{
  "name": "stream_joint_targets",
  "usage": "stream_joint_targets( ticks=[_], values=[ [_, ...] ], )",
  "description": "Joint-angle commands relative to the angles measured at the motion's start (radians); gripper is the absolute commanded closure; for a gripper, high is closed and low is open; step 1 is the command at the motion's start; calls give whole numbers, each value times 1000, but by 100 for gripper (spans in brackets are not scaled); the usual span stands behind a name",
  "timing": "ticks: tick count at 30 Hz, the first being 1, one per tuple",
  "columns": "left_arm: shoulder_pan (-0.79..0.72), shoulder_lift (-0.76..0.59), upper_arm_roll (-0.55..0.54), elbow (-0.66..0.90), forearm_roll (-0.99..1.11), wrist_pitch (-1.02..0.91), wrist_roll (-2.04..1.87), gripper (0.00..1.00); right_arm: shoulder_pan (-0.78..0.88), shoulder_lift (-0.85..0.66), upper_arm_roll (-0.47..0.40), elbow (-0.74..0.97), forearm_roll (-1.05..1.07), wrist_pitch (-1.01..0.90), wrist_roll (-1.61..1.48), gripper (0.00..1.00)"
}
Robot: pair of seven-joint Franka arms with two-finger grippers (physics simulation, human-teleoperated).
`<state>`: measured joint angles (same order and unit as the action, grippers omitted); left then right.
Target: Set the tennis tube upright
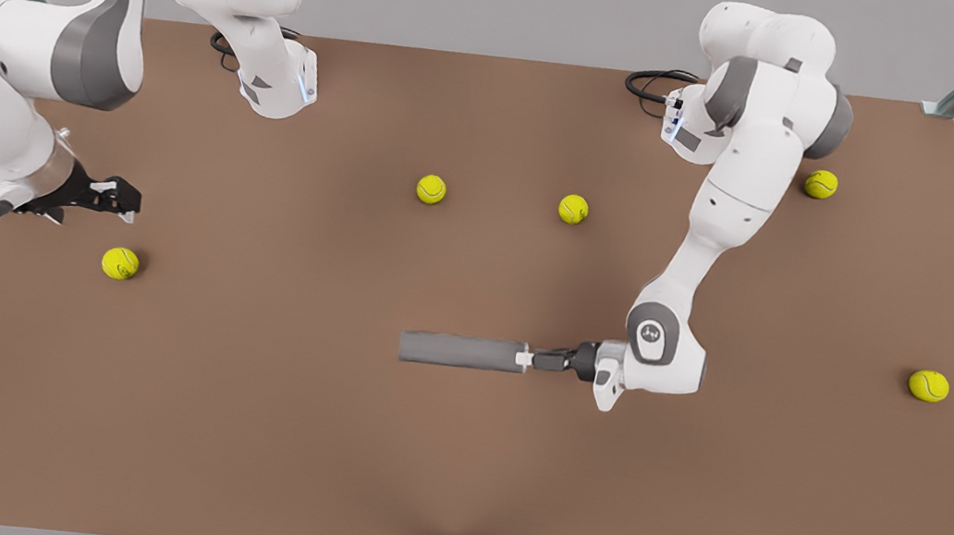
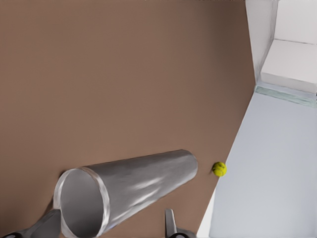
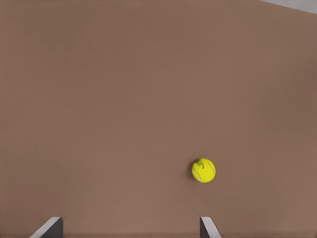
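Tennis tube (image 1: 460, 351) lies flat on its side on the brown surface (image 1: 451, 451), a little toward the near edge and about midway across the front view. Its long axis runs across that view, left to right; the rimmed, open end faces the front view's right, toward the left gripper (image 1: 525, 359). In the left wrist view the tube (image 2: 133, 191) is a smooth, plain grey cylinder with soft metallic highlights and a lighter silvery ring round its open mouth; the inside is a pale hollow whose depth is hard to make out, and the mouth's lower edge is cut off by the frame.

The left gripper sits right at that mouth, fingers spread either side of the rim. One finger (image 2: 47, 225) looks to touch the rim's outside, the other (image 2: 170, 224) stands clear of the tube wall; both are cut off, so contact cannot be judged. It grips nothing.

The right gripper (image 1: 134, 199) hovers at the front view's left, fingers parted and empty, waiting above a fuzzy yellow-green tennis ball (image 1: 120, 263).

Four more round balls lie well apart: two behind the tube (image 1: 431, 189) (image 1: 573, 209), one just beside the left arm (image 1: 821, 184), one far right (image 1: 928, 385).
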<state>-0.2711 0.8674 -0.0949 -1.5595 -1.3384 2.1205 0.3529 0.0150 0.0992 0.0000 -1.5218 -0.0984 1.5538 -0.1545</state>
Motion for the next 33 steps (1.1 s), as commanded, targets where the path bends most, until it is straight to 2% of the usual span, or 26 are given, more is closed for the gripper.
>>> stream_joint_targets(
  ticks=[1,12,13,15,16,17,18,22,24,26,30,33],
  values=[
    [-3,8,0,12,-15,18,78,1,7,-1,0,0,2,0,-10,0],
    [-79,15,1,7,-70,53,100,1,5,5,0,-1,2,3,-10,0],
    [-79,15,0,7,-70,53,100,7,2,2,0,-1,-1,2,-10,0],
    [-77,13,1,9,-68,53,100,39,-1,4,0,0,2,0,-11,0],
    [-80,7,1,7,-65,53,98,47,2,2,0,0,2,-1,-11,0],
    [-77,4,1,9,-62,53,97,49,2,4,0,0,2,-1,-11,0],
    [-77,4,0,9,-61,53,97,56,5,8,0,2,-1,0,-13,0],
    [-65,1,4,12,-48,38,97,60,10,11,0,0,-1,0,-13,0],
    [-66,2,3,12,-50,41,97,70,10,10,0,2,-1,-1,-14,0],
    [-72,-4,4,7,-50,47,86,73,8,8,0,2,-1,-3,-20,0],
    [-57,-5,1,4,-87,35,63,78,8,5,0,0,-1,-5,-25,0],
    [-34,-4,1,3,-123,-17,54,78,8,5,0,-1,-1,-5,-25,0]
  ],
)
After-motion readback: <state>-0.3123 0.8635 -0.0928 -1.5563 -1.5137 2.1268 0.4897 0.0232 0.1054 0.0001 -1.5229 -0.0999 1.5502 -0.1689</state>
